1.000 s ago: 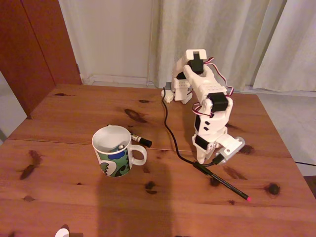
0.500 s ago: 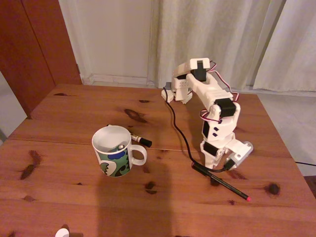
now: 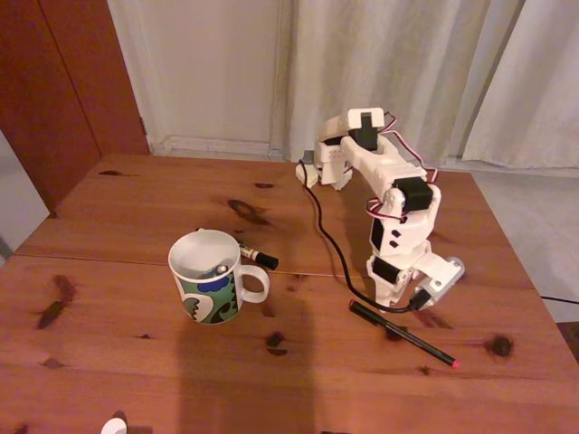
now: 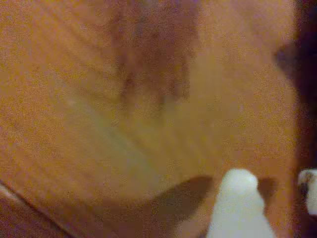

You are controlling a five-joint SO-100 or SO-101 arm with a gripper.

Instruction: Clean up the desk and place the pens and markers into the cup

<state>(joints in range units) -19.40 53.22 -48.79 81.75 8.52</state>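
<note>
Pen (image 3: 403, 334) shifted; arm (image 3: 398, 226) bent low.

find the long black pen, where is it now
In the fixed view the long black pen lies on the desk, right of the cup, just below the gripper.

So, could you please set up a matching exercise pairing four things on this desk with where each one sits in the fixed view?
Things:
1. cup
2. long black pen
3. black-capped marker
4. pincer

Places:
A. flat on the wood, red tip toward the right edge
B. just above the pen's black end
C. left of centre, handle to the right
D. lying behind the cup

Pairs: 1-C, 2-A, 3-D, 4-B
</note>
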